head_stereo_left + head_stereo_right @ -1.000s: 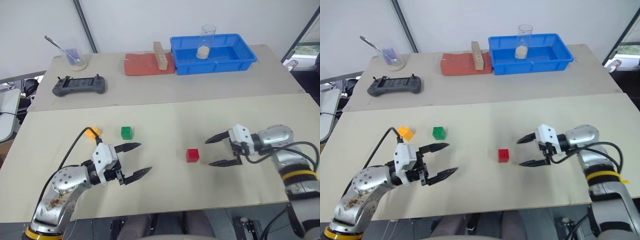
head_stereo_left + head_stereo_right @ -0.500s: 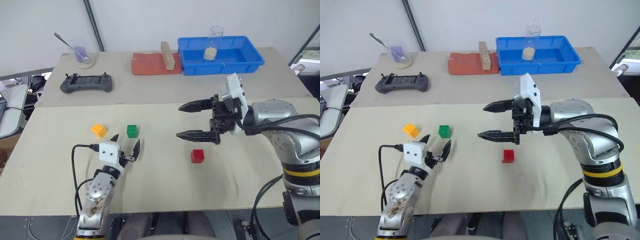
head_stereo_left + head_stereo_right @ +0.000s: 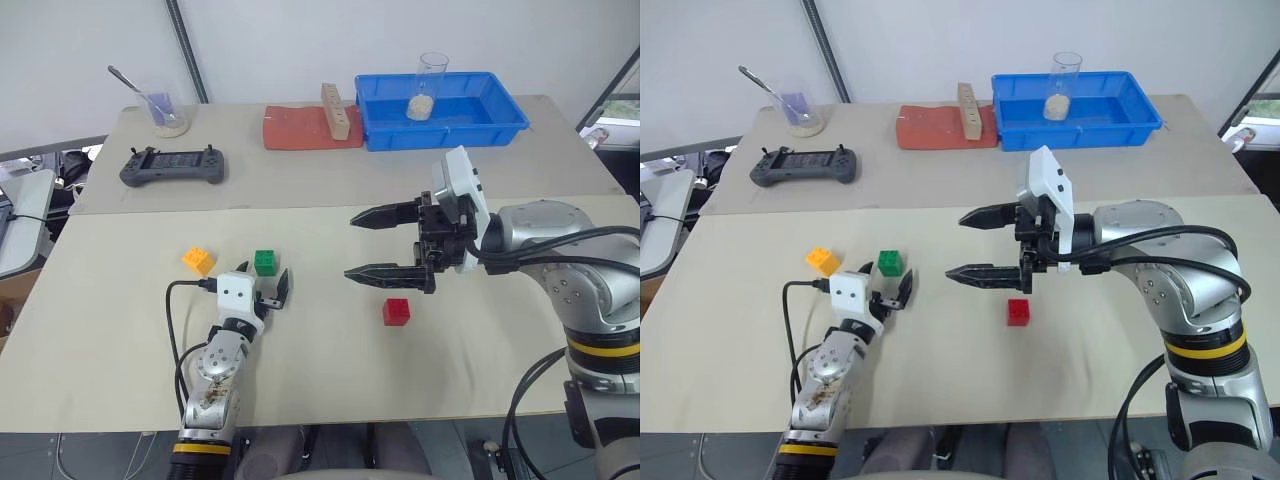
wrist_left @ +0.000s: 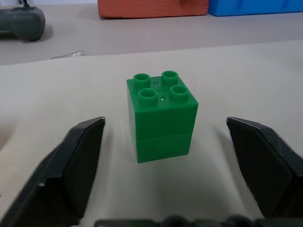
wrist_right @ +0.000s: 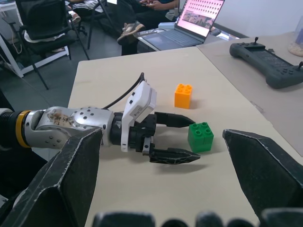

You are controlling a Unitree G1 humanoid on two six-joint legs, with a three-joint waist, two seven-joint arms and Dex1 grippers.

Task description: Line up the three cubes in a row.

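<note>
Three studded cubes rest on the near tan board: a yellow-orange cube (image 3: 199, 260), a green cube (image 3: 265, 262) just to its right, and a red cube (image 3: 396, 311) farther right. My left gripper (image 3: 888, 278) lies low and level on the board, open, with one finger on each side of the green cube (image 4: 161, 116). A gap shows between each finger and the cube. My right gripper (image 3: 350, 246) hangs open above the board, pointing left, up and to the left of the red cube. It holds nothing.
On the far table stand a blue tray (image 3: 500, 115) holding a clear cup (image 3: 432, 85), a red-orange mat (image 3: 295, 130) with a tan wooden block (image 3: 335, 110), a grey controller (image 3: 172, 165) and a glass with a spoon (image 3: 162, 108). A seam separates the two tabletops.
My left gripper has slid forward until its fingers flank the green cube, and they are still wide open. My right gripper rose from beside the red cube and swung left, then held still.
</note>
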